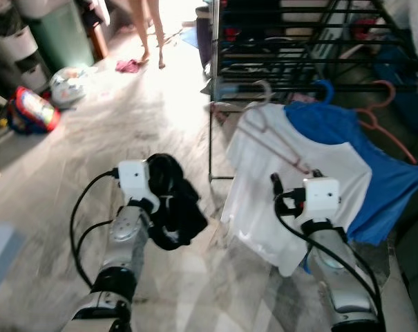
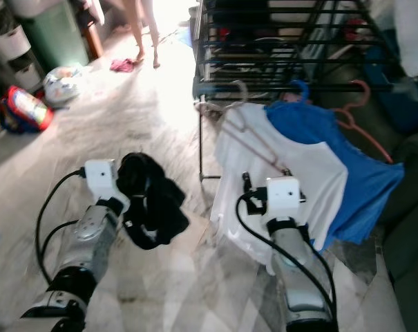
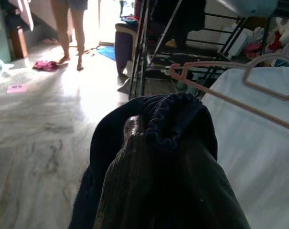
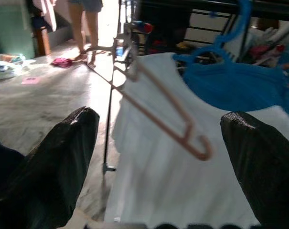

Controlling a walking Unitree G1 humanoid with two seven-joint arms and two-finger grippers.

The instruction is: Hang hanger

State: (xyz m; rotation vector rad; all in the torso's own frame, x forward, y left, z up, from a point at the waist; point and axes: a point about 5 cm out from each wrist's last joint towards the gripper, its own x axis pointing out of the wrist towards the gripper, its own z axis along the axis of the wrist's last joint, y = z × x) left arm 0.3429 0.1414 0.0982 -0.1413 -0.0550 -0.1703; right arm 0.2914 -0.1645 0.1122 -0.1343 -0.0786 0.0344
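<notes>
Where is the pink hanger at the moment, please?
The pink hanger lies on the white shirt, ahead of the open right gripper, below the black rack.

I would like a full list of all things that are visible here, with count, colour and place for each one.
pink hanger: one, pale pink, lying on the white shirt, before the right gripper
white shirt: one, white, hanging at the rack
blue shirt: one, blue, on a blue hanger, behind the white shirt on its right
orange hanger: one, orange, at the rack, far right
drying rack: one, black, ahead on the right
dark garment: one, black, held at the left gripper
pink cloth: one, pink, on the floor near the person's feet
person: one, legs seen, far ahead
left gripper: one, black, shut on the dark garment
right gripper: one, black, open toward the pink hanger
</notes>
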